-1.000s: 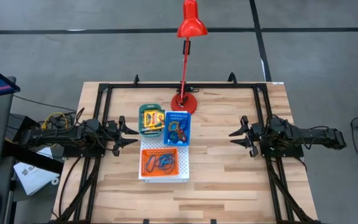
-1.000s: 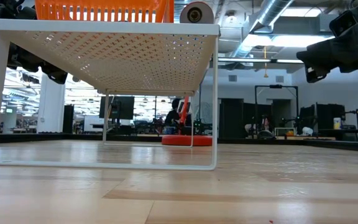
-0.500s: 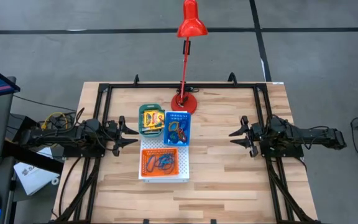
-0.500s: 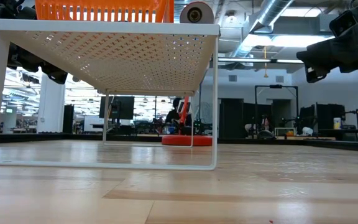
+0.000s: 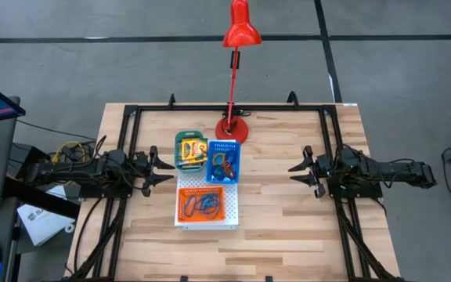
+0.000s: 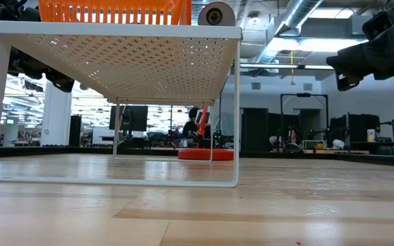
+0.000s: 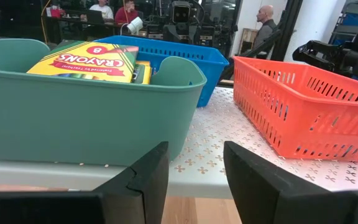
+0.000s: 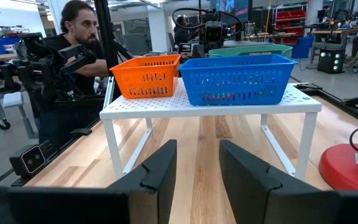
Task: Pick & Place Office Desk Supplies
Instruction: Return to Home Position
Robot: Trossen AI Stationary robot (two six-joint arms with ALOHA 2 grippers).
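I have the left claw (image 5: 149, 171) hovering near the counter's (image 5: 288, 227) left edge and the right claw (image 5: 308, 170) near its right edge, both partly open and holding nothing. Between them stands the white shelf (image 5: 207, 223). The green bin (image 5: 178, 149) at its far left corner holds the crayon boxes (image 5: 190, 154). From the left wrist I can read only the top one. The coloured loops (image 5: 203, 205) lie tangled in the orange bin (image 5: 186, 194) on the near side and in the blue bin (image 5: 225, 146) beside the green. I cannot count them.
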